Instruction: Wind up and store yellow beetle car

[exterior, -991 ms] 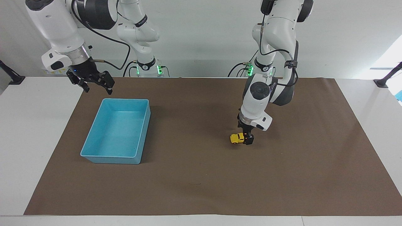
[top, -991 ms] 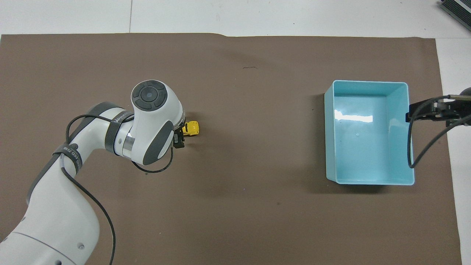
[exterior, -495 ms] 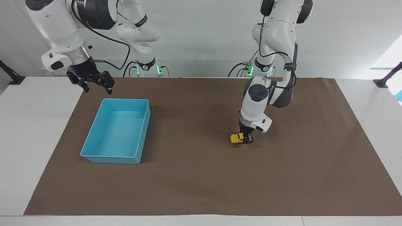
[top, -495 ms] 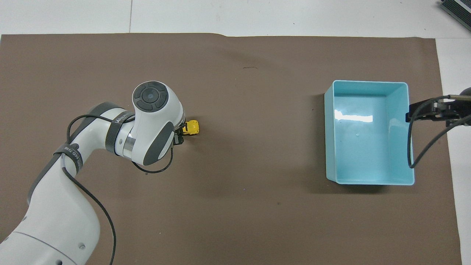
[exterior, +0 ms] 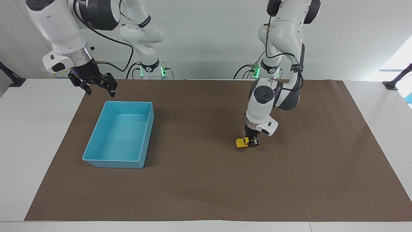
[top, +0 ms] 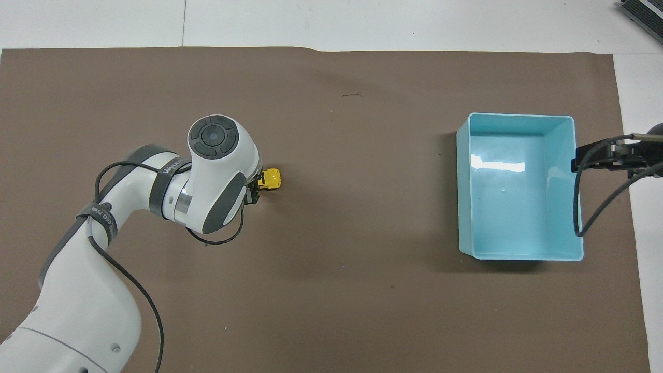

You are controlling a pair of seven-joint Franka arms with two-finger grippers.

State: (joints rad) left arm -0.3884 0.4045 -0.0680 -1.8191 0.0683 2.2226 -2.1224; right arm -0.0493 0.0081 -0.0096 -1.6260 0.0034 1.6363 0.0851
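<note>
Overhead view: my left gripper [top: 255, 190] clamped on tiny yellow plastic beetle car [top: 270, 179].
Handling: I judge it light, hard, slippery; hold its sides.
Right gripper [exterior: 98, 87]: apart, waiting over the table edge by the blue tub [exterior: 96, 141].

A white table [exterior: 38, 129] carried a broad brown mat [exterior: 206, 187] that covered most of its top, leaving pale strips bare at both ends and along the edge farthest from the robots. A plain white wall [exterior: 206, 38] rose past the table. At the left arm's end a bright patch of light [exterior: 397, 59] fell across the wall. Small black clamps [exterior: 394, 84] sat at the table's two corners nearest the wall.
</note>
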